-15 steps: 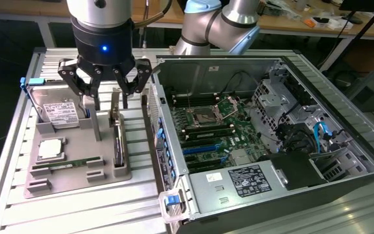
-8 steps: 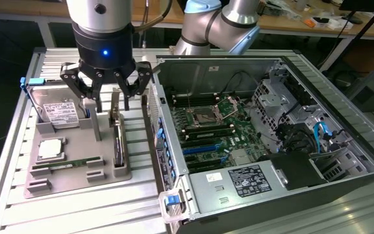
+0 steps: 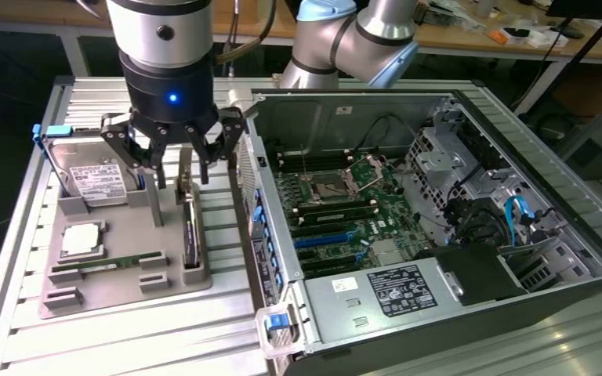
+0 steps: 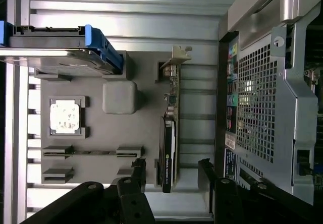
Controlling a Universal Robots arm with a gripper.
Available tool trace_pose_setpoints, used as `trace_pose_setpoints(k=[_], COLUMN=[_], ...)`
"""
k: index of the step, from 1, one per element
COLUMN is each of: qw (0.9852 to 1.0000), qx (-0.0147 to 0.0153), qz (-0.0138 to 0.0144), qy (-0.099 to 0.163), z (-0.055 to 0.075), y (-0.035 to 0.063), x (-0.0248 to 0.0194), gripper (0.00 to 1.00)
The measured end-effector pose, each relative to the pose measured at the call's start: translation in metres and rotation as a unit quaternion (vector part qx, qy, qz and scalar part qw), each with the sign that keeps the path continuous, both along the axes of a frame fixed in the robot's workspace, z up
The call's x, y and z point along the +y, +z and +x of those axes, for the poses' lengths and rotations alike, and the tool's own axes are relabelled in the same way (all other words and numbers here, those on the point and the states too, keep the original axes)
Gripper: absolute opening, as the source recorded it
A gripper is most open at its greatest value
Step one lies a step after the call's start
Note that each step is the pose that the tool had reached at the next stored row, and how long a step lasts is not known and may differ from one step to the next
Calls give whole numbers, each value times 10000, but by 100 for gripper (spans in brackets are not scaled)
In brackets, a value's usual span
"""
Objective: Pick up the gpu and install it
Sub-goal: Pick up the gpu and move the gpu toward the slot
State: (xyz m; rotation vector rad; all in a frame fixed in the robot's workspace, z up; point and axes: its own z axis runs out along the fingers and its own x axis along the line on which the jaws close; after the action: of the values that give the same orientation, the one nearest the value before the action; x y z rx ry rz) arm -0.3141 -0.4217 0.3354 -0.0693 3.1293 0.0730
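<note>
tool (image 3: 179,166) hung with its fingers spread wide, gripping nothing, directly over the gpu (image 3: 189,227). the card stood on edge in a slot of the grey holder tray (image 3: 123,301), on the side nearest the open computer case (image 3: 437,196), its silver bracket (image 4: 177,57) at the far end from the tool. in the wrist view the fingers (image 4: 139,169) straddled the card's thin edge. the likely trouble was a descent slightly off centre: one finger could strike the top edge or the tray and tip the card. a grip far from the card's middle might let it pivot, and the bracket could catch in its slot on lifting. the case wall stood just beside the tray on the worktop (image 3: 29,235), so a swing could knock it. hard drive (image 3: 97,182), processor (image 3: 81,239) and memory stick (image 3: 107,266) lay further off.
</note>
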Motion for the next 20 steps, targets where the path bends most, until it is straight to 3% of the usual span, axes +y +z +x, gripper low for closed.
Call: trace_pose_setpoints(k=[20], qw=[10000], qx=[2], qz=[5], qy=[66], z=[0], y=[-413], x=[-32], gripper=[54])
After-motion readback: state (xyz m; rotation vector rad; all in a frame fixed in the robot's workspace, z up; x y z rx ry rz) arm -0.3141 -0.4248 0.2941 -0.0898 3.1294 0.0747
